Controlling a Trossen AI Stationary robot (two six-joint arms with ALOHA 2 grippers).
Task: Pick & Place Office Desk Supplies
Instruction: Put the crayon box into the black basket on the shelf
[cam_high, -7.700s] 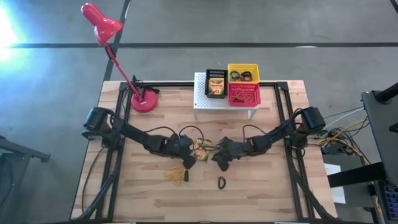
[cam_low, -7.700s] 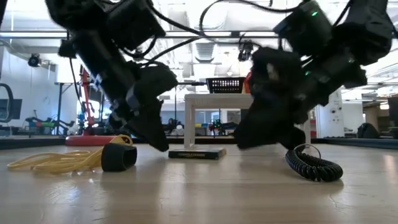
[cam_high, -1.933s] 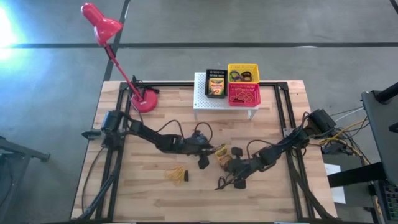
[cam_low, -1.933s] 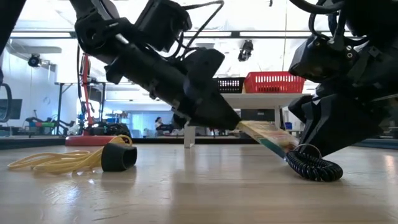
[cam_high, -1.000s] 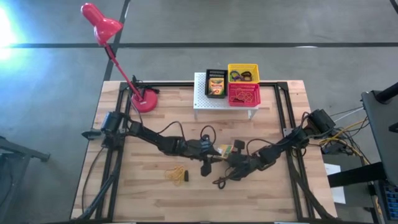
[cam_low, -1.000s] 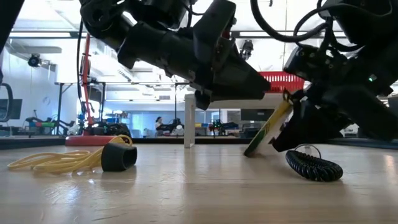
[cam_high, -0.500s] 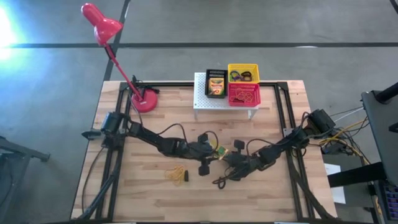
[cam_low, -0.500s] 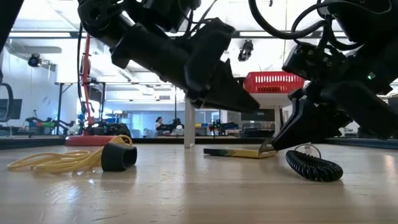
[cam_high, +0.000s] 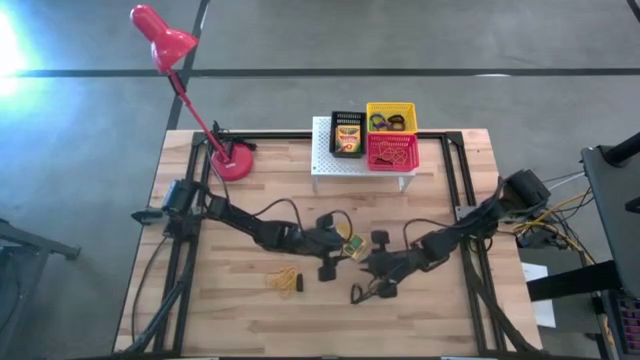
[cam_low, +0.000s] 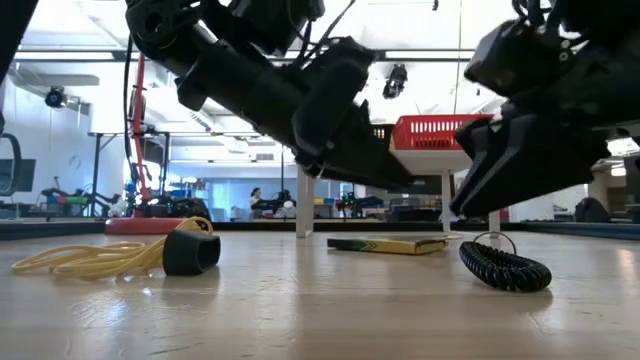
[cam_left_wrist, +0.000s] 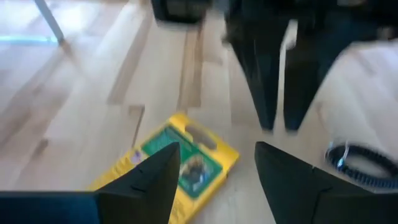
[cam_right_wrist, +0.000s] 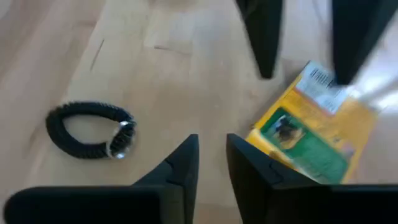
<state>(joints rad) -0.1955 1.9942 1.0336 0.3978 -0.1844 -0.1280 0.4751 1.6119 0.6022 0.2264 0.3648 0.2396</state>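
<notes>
A yellow-and-green crayon box (cam_high: 351, 244) lies flat on the wooden table (cam_high: 240, 310) between my two grippers; it also shows as the crayon box (cam_low: 387, 245) in the low view. My left gripper (cam_left_wrist: 217, 168) hangs open just above the box (cam_left_wrist: 180, 167), with nothing between its fingers. My right gripper (cam_right_wrist: 212, 157) stands beside the box (cam_right_wrist: 314, 140), slightly open and raised off the table. A black coiled ring (cam_right_wrist: 90, 130) lies on the table near the right gripper. A yellowish rubber-band tangle (cam_low: 95, 260) with a small black piece (cam_low: 190, 252) rests toward the table's left.
A white perforated stand (cam_high: 330, 165) at the table's far side carries a black basket (cam_high: 347, 133) with a crayon box, a yellow basket (cam_high: 391, 117) with rings and a red basket (cam_high: 392, 152). A red desk lamp (cam_high: 232, 162) stands at the far left.
The crayon box stood tilted on its lower edge against my right gripper a second ago; it has dropped flat onto the table. My right gripper has let it go and risen clear of it. My left gripper stays above the box and has rolled a little.
</notes>
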